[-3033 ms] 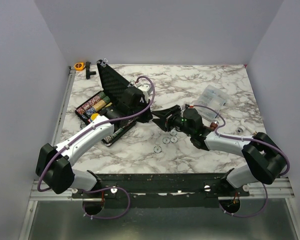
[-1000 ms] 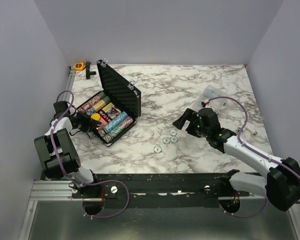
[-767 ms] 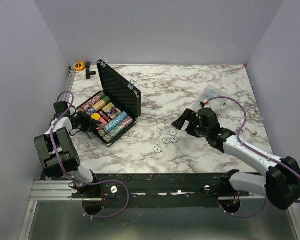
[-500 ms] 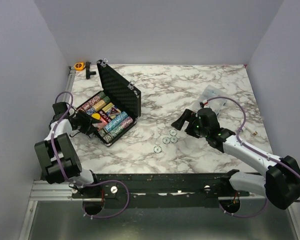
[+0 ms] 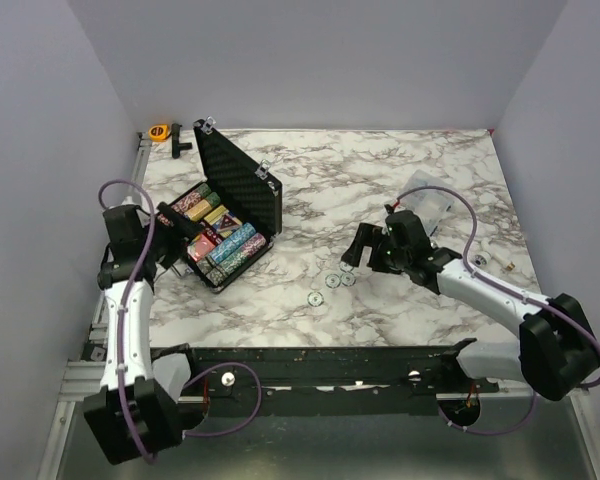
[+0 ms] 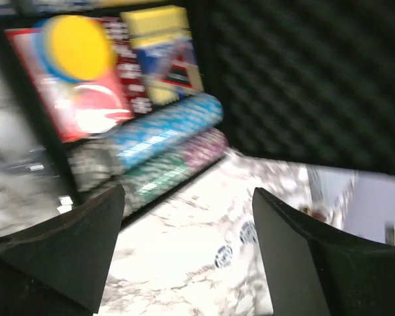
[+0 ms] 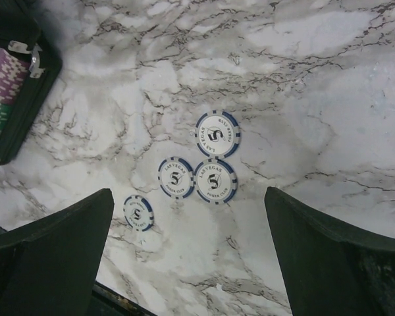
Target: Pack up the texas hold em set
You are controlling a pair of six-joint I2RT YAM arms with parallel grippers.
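Observation:
The texas hold em set's black case (image 5: 242, 187) lies open at the table's left, lid upright, with rows of chips (image 5: 230, 248) and card decks inside. In the blurred left wrist view a yellow disc (image 6: 76, 45) rests on the red decks (image 6: 95, 105), beside blue chip rows (image 6: 164, 128) and the foam lid (image 6: 303, 79). My left gripper (image 5: 180, 224) (image 6: 189, 197) hovers open at the case's left edge, holding nothing. Several loose blue-and-white chips (image 5: 332, 281) (image 7: 214, 180) lie mid-table. My right gripper (image 5: 349, 254) (image 7: 189, 217) stands open just above them, empty.
An orange tape roll (image 5: 159, 131) and a small black part (image 5: 177, 141) sit at the far left corner. A clear plastic bag (image 5: 427, 194) lies behind the right arm. A small metal piece (image 5: 479, 261) lies to the right. The case's corner (image 7: 16, 85) shows in the right wrist view.
My left gripper has opened and the left arm has moved left to the case's left edge. My right gripper has moved right and down, closer to the loose chips.

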